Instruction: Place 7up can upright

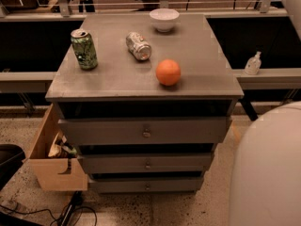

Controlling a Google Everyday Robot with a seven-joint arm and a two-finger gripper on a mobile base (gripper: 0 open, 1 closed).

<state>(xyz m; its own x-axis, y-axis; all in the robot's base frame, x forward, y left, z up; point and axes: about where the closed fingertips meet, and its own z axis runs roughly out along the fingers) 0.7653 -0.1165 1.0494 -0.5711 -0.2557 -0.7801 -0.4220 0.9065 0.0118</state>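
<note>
The 7up can, silvery with mottled reddish and dark markings, lies on its side on the grey drawer cabinet's top, toward the back middle. Its open end faces the front right. It lies between the green patterned can and the orange ball and touches neither. My gripper is not in view. A large white rounded part of the robot fills the lower right corner.
An upright green patterned can stands at the left of the top. An orange ball sits front right of the 7up can. A white bowl is at the back edge. A cardboard box stands on the floor at the left.
</note>
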